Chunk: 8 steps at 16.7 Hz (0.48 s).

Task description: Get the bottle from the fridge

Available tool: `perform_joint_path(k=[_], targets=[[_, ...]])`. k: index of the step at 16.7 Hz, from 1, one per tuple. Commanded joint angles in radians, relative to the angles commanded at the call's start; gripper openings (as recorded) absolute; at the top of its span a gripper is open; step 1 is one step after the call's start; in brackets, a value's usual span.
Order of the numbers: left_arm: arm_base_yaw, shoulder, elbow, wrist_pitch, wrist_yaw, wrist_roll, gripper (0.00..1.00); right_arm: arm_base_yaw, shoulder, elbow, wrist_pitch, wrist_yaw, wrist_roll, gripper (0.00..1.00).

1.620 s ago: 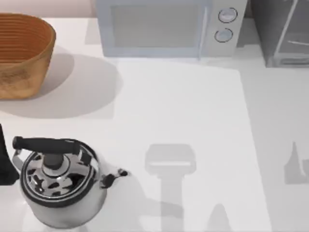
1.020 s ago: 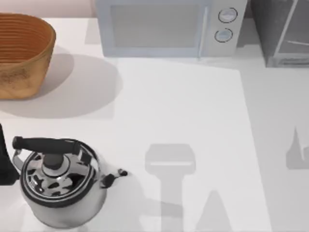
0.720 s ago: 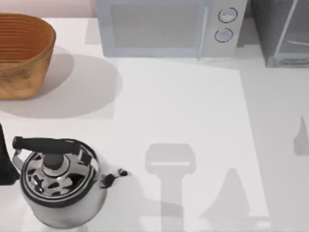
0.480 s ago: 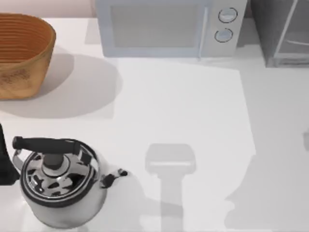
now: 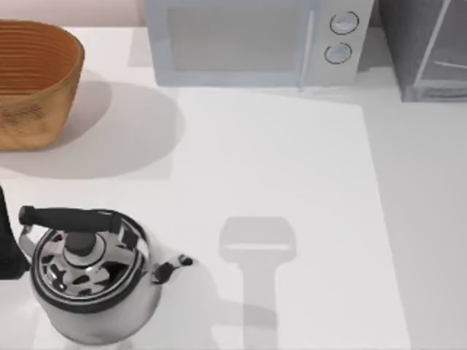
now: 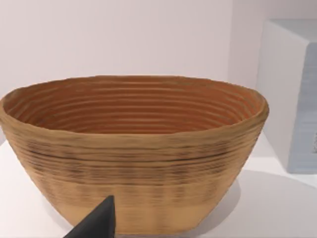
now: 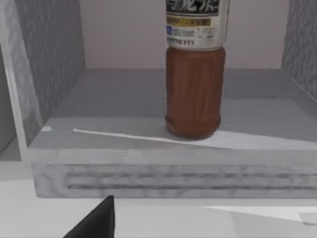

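The bottle (image 7: 194,89) stands upright on the floor of the fridge (image 7: 49,74), near its front lip; its body is brown with a dark and yellow label, and its cap is cut off. The right wrist view looks straight into the open cabinet, and a dark tip of my right gripper (image 7: 99,220) shows in front of and below the shelf. From above, the fridge (image 5: 412,44) is the dark grey box at the back right corner. My left arm (image 5: 6,248) sits at the left edge beside the kettle, and its gripper (image 6: 99,223) faces the basket.
A shiny steel kettle (image 5: 91,281) stands at the front left. A woven basket (image 5: 33,80) (image 6: 133,148) is at the back left. The pale microwave (image 5: 248,40) (image 6: 292,94) sits at the back centre, left of the fridge.
The shadows on the right part of the table slid rightward and are gone from the top view. The kettle, basket and left arm have not moved.
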Motion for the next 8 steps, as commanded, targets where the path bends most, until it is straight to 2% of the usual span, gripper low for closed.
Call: perform_joint_path(k=[8], targets=[[0.000,0.000,0.000,0.000,0.000,0.000,1.00,-0.009,0.041,0.004,0.040,-0.011,0.000,1.00]])
